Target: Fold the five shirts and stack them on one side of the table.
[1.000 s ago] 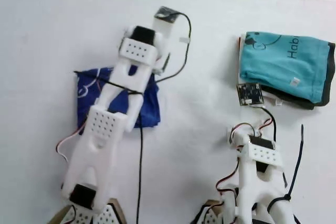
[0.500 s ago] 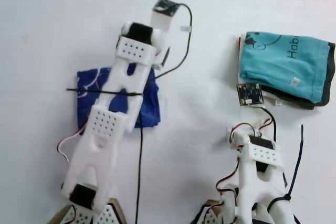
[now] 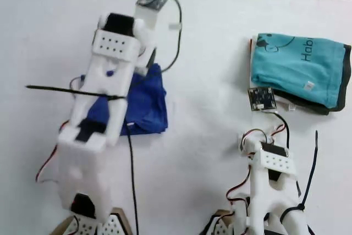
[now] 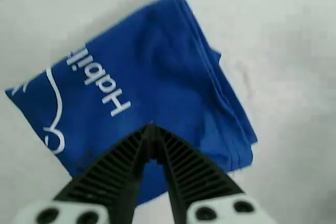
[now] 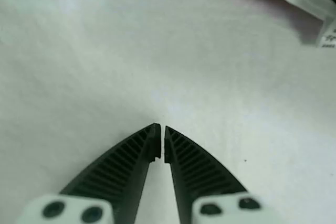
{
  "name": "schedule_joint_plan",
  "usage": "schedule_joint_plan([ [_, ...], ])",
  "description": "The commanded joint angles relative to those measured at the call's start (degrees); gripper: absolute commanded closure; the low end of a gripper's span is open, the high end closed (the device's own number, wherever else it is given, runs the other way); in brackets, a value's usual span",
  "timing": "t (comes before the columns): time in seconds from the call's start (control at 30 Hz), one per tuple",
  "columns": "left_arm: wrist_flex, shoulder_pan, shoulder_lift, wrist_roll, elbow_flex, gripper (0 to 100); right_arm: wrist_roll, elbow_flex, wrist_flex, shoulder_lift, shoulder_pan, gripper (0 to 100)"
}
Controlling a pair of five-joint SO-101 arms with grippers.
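Below left hand (image 4: 152, 132), ribbed, pinched closed, empty: soft blue shirt (image 4: 157, 72), folded rectangular. Right hand (image 5: 160, 135) closed, empty.

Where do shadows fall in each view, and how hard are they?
High view: even light on the white table, no hard shadows. Left wrist view: a soft grey shadow fringes one edge of the folded blue fabric shirt. Right wrist view: the table shades darker around the black ribbed right pincer.
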Motion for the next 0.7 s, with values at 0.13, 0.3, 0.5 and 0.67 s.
schedule_joint_plan([
  [0.13, -14.9, -0.1, -16.8, -4.5, 34.8, 97, 0.4, -0.5, -1.1, -1.8, -0.3, 97.8],
  [0.3, -20.6, -0.3, -18.4, -4.6, 44.4, 97, 0.4, -0.5, -1.1, -1.8, -0.3, 97.8],
  [0.5, -22.5, 0.6, -18.6, -4.3, 50.1, 97, 0.4, -0.5, -1.1, -1.8, -0.3, 97.8],
  [0.67, -18.6, 0.3, -18.7, -4.2, 48.4, 97, 0.4, -0.5, -1.1, -1.8, -0.3, 97.8],
])
